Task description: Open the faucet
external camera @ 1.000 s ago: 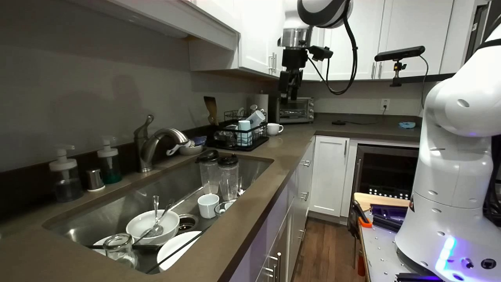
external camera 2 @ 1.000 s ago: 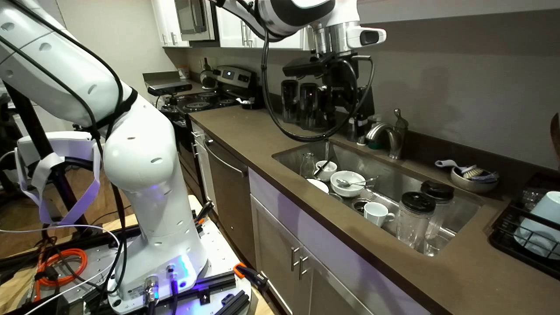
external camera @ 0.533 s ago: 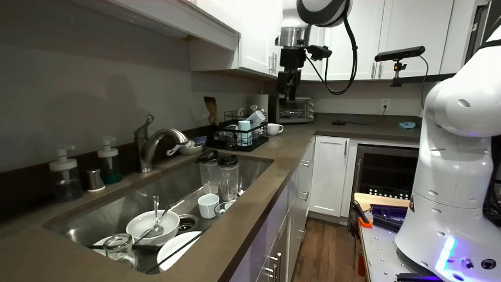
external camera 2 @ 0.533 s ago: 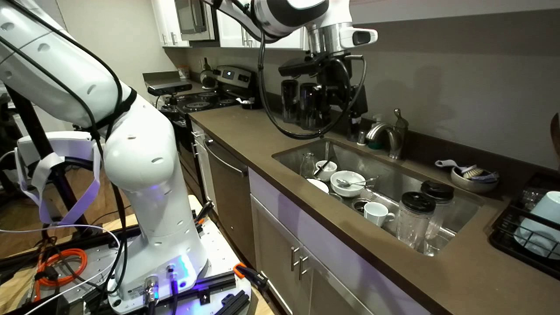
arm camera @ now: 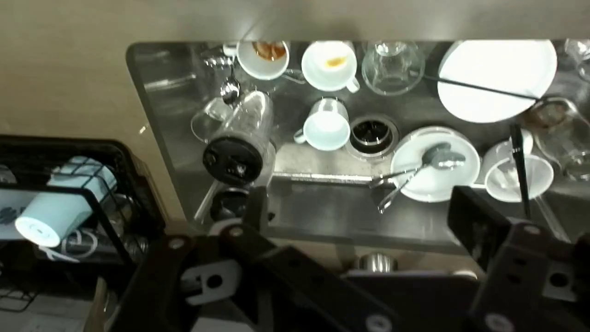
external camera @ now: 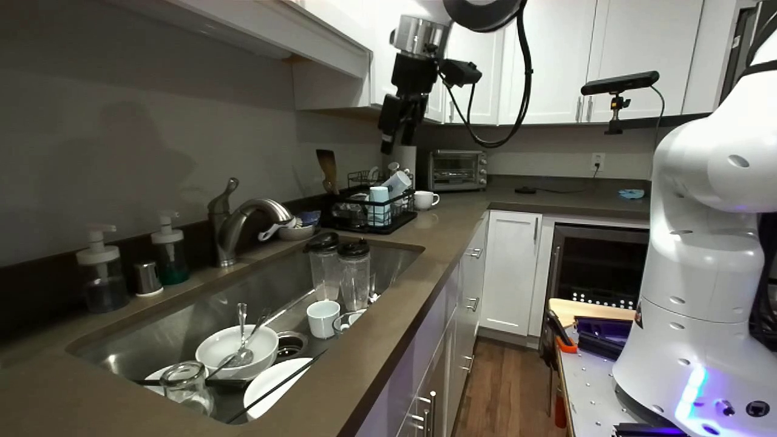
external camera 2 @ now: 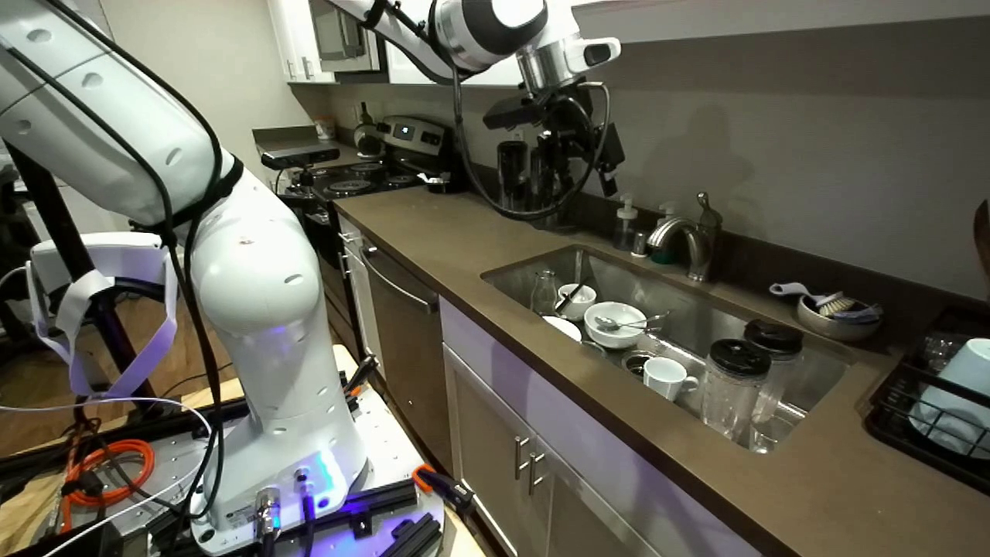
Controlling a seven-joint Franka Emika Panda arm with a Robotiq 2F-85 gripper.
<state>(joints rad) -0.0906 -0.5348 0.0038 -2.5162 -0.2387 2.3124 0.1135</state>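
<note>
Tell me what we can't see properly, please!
Faucet lever: unseen in the wrist view, where the fingers crowd the bottom.
Dish rack: cut off by an exterior view's right edge.
Stove display: too small to read in an exterior view.
White plate: partly hidden by the counter in an exterior view.

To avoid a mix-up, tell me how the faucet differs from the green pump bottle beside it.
The faucet is silver-grey metal; the pump bottle is green below with a white pump on top. The faucet's thick spout arches toward the sink; the pump bottle stands straight. The faucet stands taller than the pump bottle. Both stand on the counter.
</note>
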